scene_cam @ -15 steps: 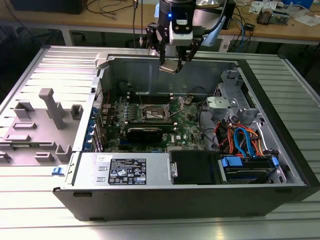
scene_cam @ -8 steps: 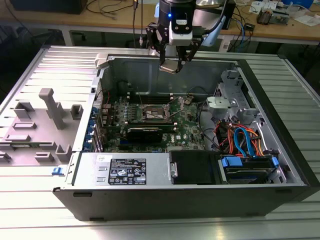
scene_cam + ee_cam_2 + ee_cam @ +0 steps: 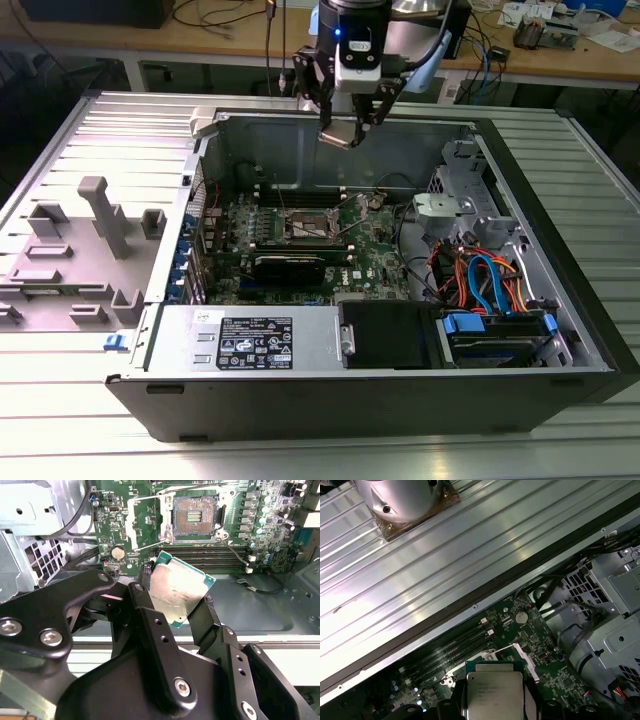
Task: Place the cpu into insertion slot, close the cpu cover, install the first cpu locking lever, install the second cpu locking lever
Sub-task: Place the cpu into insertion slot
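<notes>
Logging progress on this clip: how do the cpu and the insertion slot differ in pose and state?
The cpu is gripped in the claw, clear of the green board; the insertion slot sits on that board. The cpu shows a plain silvery top; the insertion slot shows an open, empty bed of contacts. In the second wrist view the cpu's edges sit askew to the insertion slot's. Both are square.

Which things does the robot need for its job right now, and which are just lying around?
For the job: the claw, shut on the chip; the empty socket; the metal cover beside it.
Just lying about: the grey plastic stand; the blue and orange cables; the black drive box; the round battery.
</notes>
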